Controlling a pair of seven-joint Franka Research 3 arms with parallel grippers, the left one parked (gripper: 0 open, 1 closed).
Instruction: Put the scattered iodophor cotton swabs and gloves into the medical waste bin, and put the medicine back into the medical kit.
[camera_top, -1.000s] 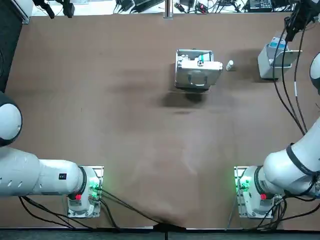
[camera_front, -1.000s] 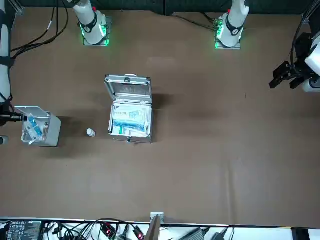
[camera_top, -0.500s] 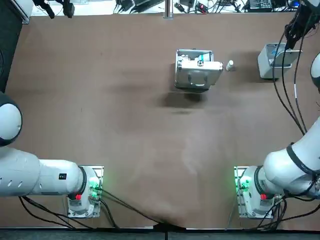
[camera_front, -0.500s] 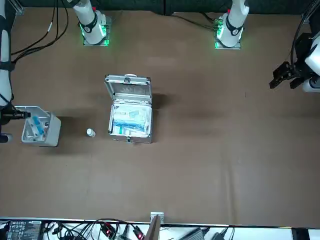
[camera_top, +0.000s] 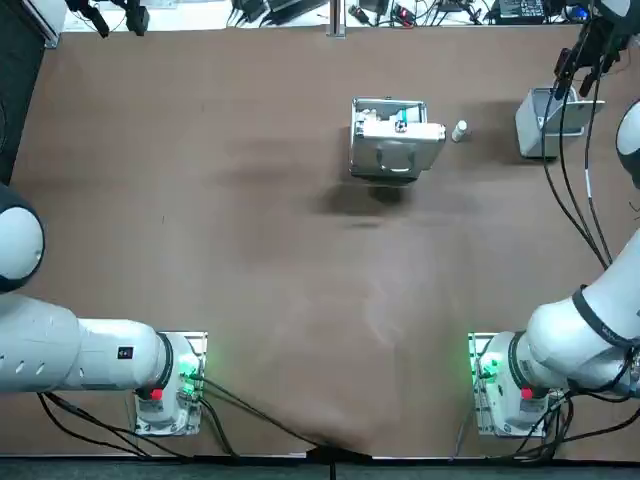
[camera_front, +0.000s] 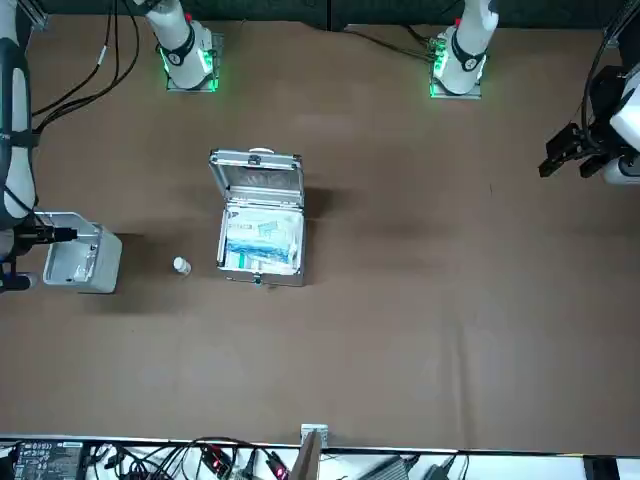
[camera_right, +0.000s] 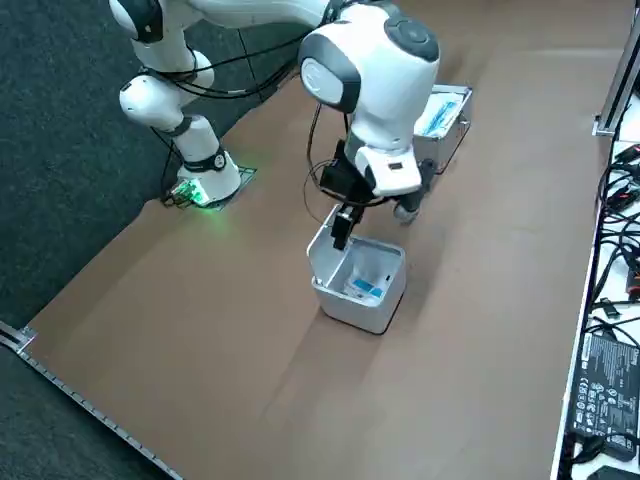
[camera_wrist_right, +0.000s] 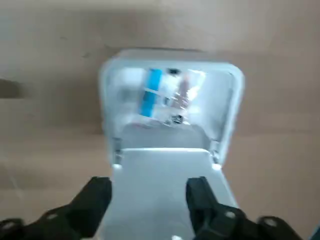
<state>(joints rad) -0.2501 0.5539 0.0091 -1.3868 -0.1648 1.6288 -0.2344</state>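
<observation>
Wide brown surface, bordered by dark carpet on the robot's right and by a tangle of cables and electronics along the far edge. Two arm bases at the near edge, each lit green.

White right arm stretched out to the far right corner, bent down over the medical waste bin. Right gripper just above the bin's raised lid, jaws apart with nothing between them.

Far side, a little right of centre: the medical kit, a small metal case with its lid standing open and blue-and-white contents showing in the front view. Grey bin well to the right of it, open, with blue-and-white packets lying at the bottom; too blurred to tell swabs from gloves.

Between kit and bin, nearer the kit: the medicine bottle, small and white, alone on the surface and apart from both.
</observation>
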